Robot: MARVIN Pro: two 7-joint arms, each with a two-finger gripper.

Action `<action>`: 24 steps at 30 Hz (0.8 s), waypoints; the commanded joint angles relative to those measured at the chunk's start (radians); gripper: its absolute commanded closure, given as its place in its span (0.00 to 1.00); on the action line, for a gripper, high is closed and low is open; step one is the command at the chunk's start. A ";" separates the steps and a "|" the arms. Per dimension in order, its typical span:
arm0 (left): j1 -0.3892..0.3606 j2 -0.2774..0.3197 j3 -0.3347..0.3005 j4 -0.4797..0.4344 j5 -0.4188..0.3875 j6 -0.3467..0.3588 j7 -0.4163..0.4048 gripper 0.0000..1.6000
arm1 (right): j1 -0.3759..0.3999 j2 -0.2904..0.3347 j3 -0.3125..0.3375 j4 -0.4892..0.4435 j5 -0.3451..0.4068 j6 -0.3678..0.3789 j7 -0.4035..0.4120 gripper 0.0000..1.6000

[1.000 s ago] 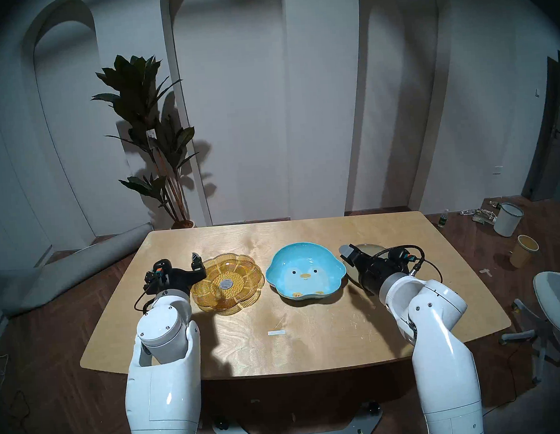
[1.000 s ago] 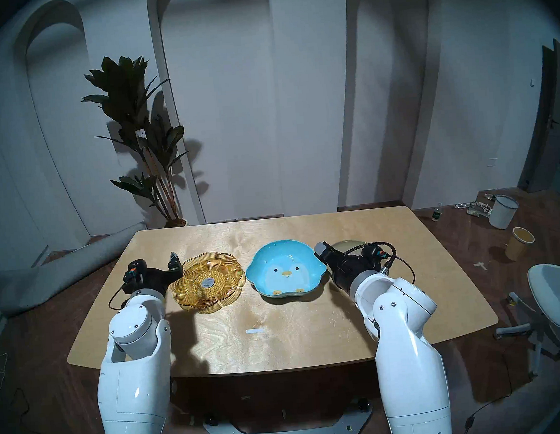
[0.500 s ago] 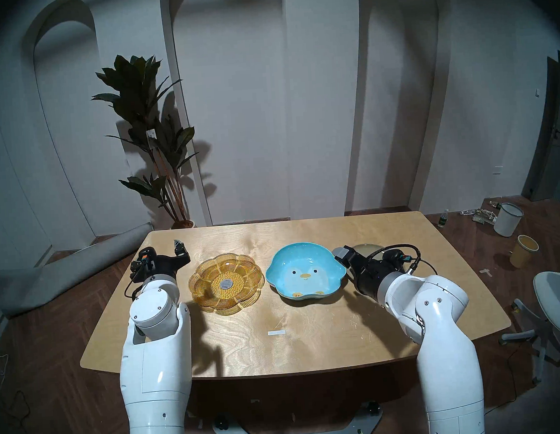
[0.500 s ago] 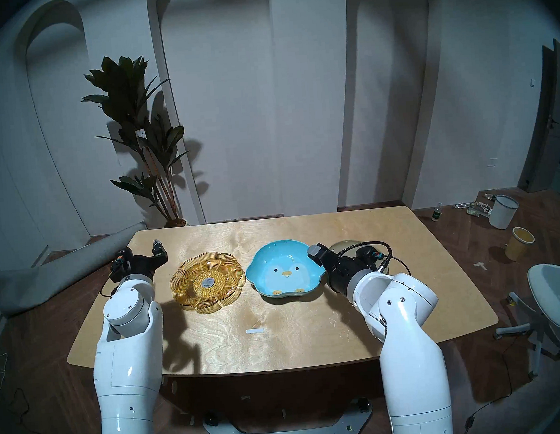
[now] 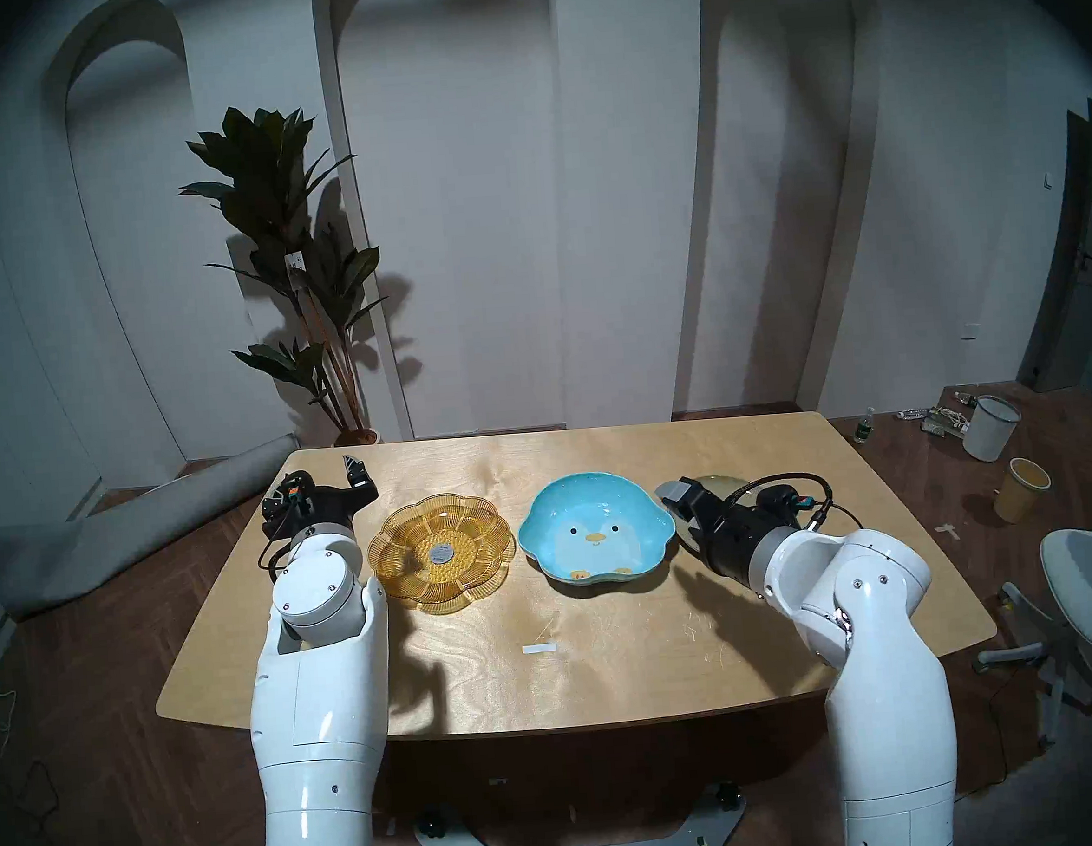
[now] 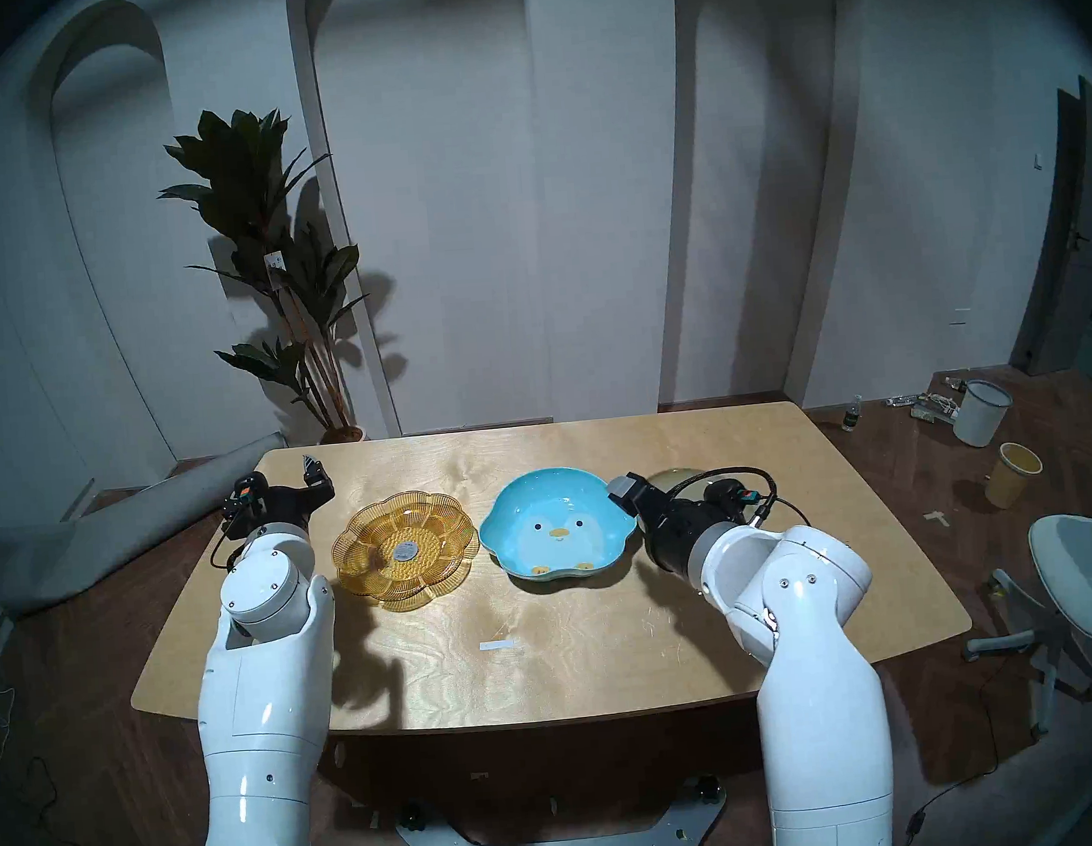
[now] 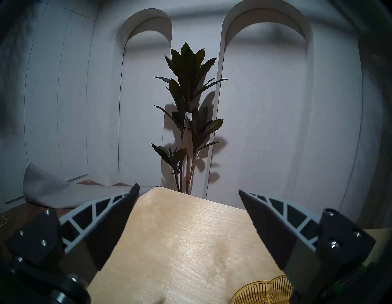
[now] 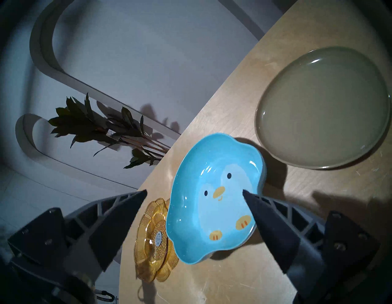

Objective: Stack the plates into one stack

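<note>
While 3 plates are laid in a row across the wooden tabletop (image 5: 612, 672), none is yet stacked. At far left, the left pincer (image 7: 188, 192) is seen with its fingers spread wide and empty, held above bare wood just beside the amber ribbed glass plate (image 5: 441, 553). At centre, apart from it, the sky-blue lobed penguin plate (image 5: 596, 526) is set flat. To the right, the right pincer (image 8: 194, 192) is likewise held wide open and empty, above the blue plate's right edge. Behind that arm, the plain olive-beige round plate (image 8: 322, 106) is largely hidden from the head cameras.
</note>
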 commanded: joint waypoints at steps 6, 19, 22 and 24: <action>-0.146 -0.019 0.111 0.103 0.051 -0.004 0.031 0.00 | 0.086 -0.003 0.137 0.008 0.171 -0.026 -0.001 0.00; -0.252 -0.038 0.125 0.236 0.082 -0.044 0.105 0.00 | 0.182 -0.003 0.070 0.225 0.366 -0.067 -0.035 0.00; -0.289 -0.008 0.103 0.226 0.080 -0.050 0.107 0.00 | 0.199 -0.004 0.016 0.221 0.397 -0.069 -0.052 0.00; -0.289 0.000 0.096 0.211 0.080 -0.050 0.107 0.00 | 0.199 -0.004 0.005 0.216 0.406 -0.071 -0.051 0.00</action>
